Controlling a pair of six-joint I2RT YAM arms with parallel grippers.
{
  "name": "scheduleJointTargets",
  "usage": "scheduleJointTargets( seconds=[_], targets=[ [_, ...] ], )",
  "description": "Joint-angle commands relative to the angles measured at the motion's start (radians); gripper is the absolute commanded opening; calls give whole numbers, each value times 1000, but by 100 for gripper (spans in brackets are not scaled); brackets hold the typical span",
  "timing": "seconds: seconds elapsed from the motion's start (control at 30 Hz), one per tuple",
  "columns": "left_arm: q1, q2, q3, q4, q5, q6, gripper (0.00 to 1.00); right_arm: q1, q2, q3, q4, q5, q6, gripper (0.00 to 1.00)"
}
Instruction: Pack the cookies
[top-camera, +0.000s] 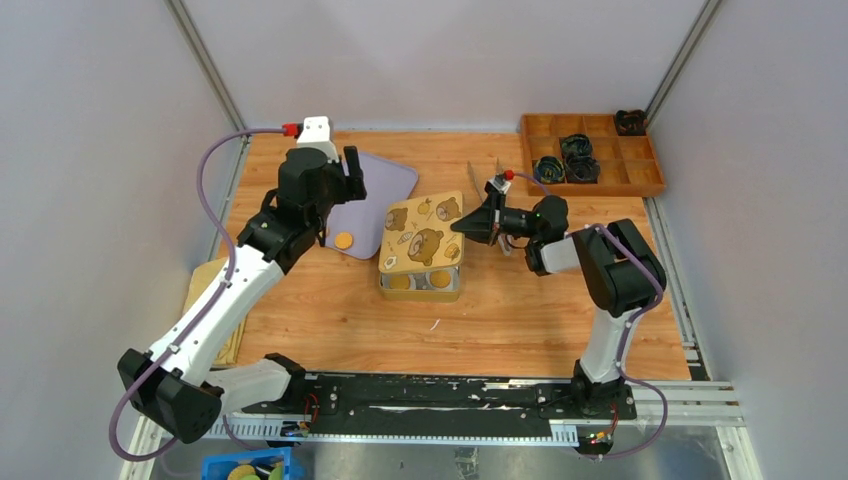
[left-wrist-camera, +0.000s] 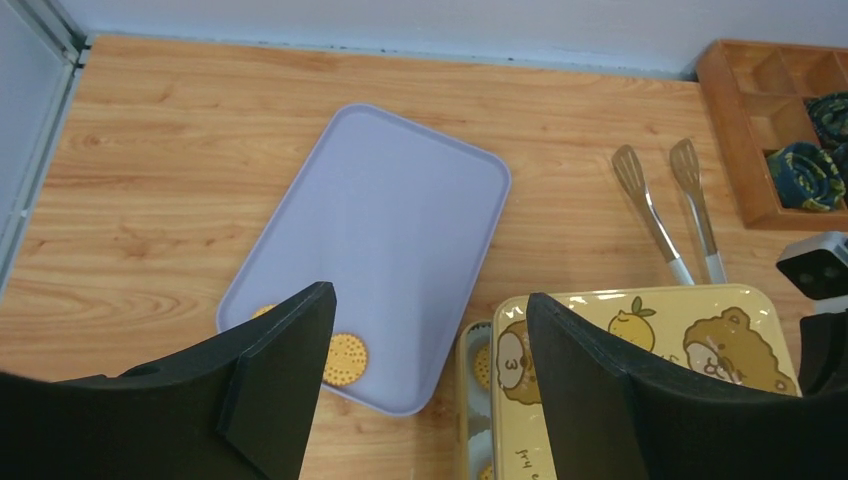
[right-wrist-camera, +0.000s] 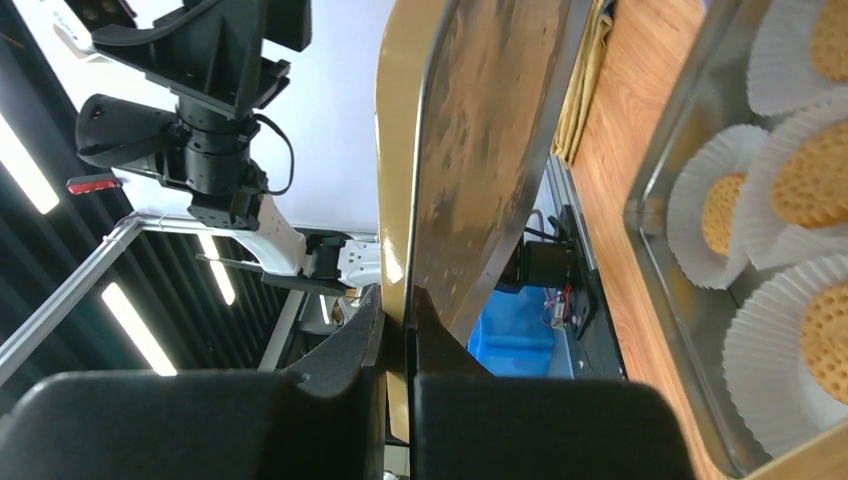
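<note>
One cookie (left-wrist-camera: 343, 358) lies on the near end of a lilac tray (left-wrist-camera: 400, 220), and a second cookie (left-wrist-camera: 263, 311) peeks out from behind my left finger. My left gripper (left-wrist-camera: 430, 300) hovers open over that end of the tray (top-camera: 385, 180), holding nothing. More cookies (right-wrist-camera: 808, 180) sit in white paper cups inside the open square tin (top-camera: 420, 292). My right gripper (right-wrist-camera: 400, 300) is shut on the edge of the yellow bear-print tin lid (top-camera: 423, 230), holding it tilted just above the tin, which it largely covers. The lid shows nearly edge-on up the middle of the right wrist view.
Metal tongs (left-wrist-camera: 665, 215) lie on the wood behind the tin. A wooden divided box (top-camera: 590, 150) with dark rolled items stands at the back right. A flat brown piece (top-camera: 205, 290) lies at the table's left edge, and a blue bin (top-camera: 245, 467) sits below the front rail.
</note>
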Motion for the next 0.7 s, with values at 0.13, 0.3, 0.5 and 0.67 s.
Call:
scheduleJointTargets(
  seconds=[0.13,0.3,0.5,0.67],
  targets=[
    [-3,13,-97,73,39,-28,72,59,106,-19,102,-13,-74,0],
    [-11,-17,-183,123,31,-34,72,85,152,26,89,4,-95,0],
    [-11,-32,-227,129,49,-36,72,85,198,5,92,10,-114,0],
    [-10,-34,-238,141,74,-38,72,80,209,-31,91,24,-153,0]
  ],
)
